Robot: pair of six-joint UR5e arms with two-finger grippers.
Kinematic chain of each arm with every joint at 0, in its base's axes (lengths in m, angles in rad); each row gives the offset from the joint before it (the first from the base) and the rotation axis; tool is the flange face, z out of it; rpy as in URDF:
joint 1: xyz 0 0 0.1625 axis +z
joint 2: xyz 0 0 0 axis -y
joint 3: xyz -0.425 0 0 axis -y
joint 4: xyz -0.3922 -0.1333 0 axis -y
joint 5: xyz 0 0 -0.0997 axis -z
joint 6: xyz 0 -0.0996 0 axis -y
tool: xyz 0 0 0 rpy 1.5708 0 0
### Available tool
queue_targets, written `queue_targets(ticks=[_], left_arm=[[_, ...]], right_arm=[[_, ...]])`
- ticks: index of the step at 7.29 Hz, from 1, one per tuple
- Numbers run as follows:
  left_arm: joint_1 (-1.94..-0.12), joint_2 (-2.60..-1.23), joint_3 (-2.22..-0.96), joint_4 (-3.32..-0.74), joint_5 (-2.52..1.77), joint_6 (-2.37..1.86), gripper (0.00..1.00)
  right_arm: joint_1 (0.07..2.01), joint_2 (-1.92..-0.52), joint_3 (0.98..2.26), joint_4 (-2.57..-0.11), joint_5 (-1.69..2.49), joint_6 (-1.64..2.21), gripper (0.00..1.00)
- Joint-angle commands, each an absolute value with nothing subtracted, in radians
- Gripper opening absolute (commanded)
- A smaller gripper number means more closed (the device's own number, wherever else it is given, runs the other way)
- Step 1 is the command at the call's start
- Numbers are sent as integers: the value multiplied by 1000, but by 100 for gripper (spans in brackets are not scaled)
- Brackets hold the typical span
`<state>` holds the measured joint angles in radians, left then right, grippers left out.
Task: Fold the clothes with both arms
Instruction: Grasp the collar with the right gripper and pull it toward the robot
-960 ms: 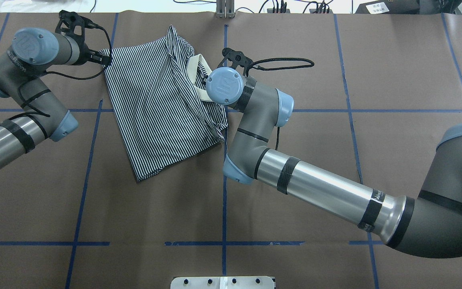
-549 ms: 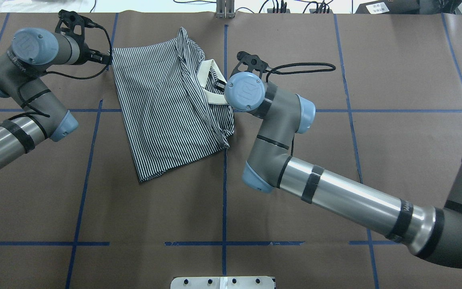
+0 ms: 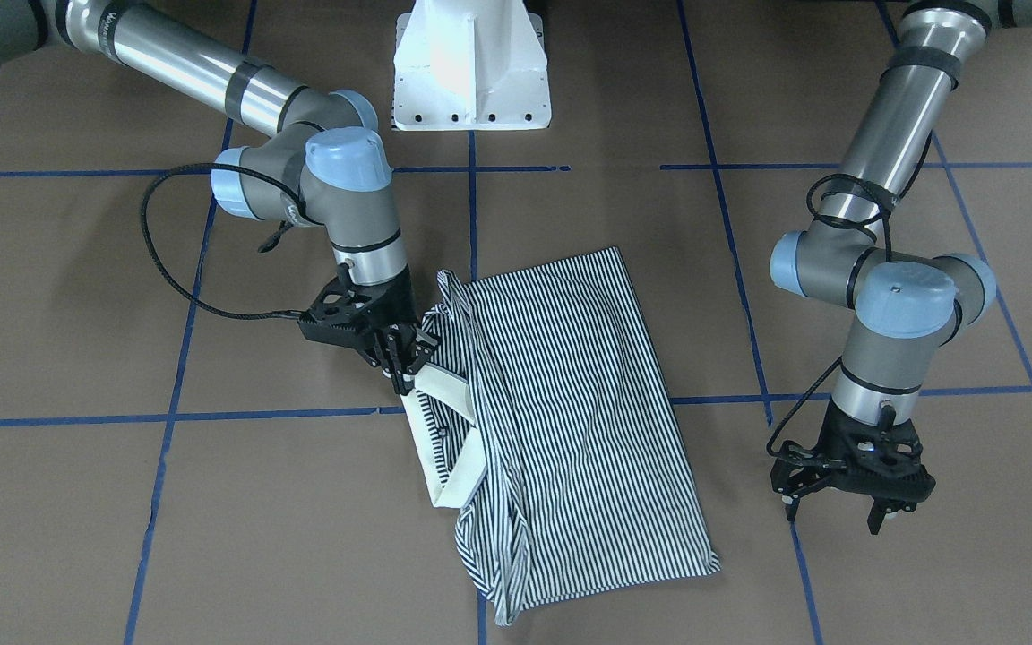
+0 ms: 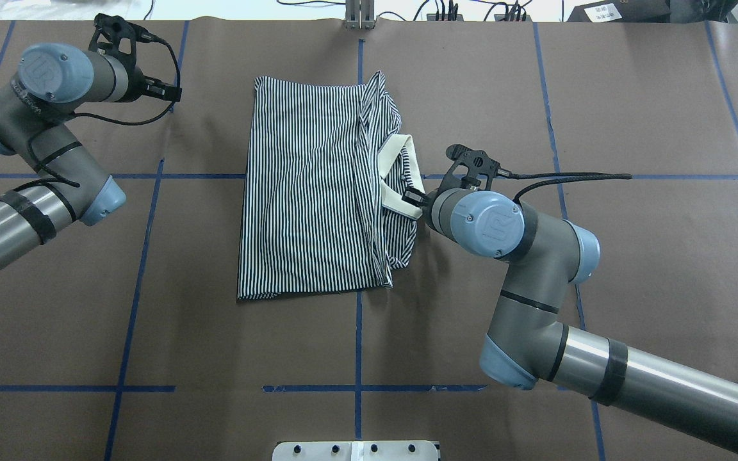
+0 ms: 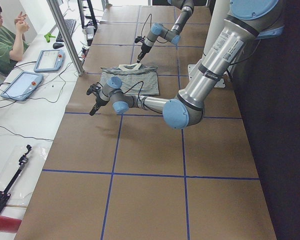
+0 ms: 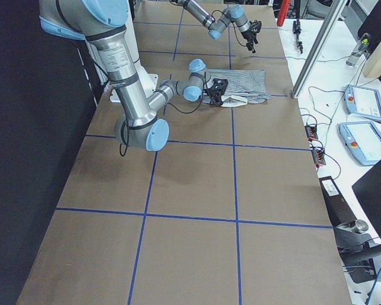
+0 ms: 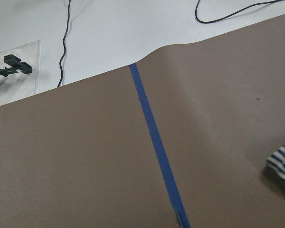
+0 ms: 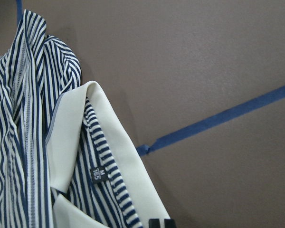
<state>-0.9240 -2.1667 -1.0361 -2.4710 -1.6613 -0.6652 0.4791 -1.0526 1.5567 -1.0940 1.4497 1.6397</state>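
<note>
Striped shirt (image 4: 311,192) dragged rightward; right fingers (image 3: 399,363) pinching collar (image 3: 444,403); left fingers (image 3: 878,518) spread, released.

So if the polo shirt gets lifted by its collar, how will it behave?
Probably floppy: the polo shirt lies in soft wrinkles and bunched folds, so it should drape. The cream collar stands up in a curve, so it is likely stiffer. Likely light too, since it lies thin and flat.
</note>
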Motion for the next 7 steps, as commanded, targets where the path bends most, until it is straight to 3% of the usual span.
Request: queue_targets(ticks=[1, 2, 5, 7], left_arm=[[-923, -2149, -1064, -2471, -1661, -666, 100], [-922, -2140, -1078, -2471, -1661, -666, 100], [-922, -2140, -1098, -2470, -1663, -684, 100], [-919, -2140, -1100, -2471, -1664, -687, 100]], right_arm=[[471, -1101, 1585, -1092, 1425, 1631, 25], [471, -1109, 1612, -1097, 1402, 1626, 99], [459, -1072, 1672, -1212, 1446, 1484, 100], [448, -975, 1671, -1363, 1482, 1438, 100]])
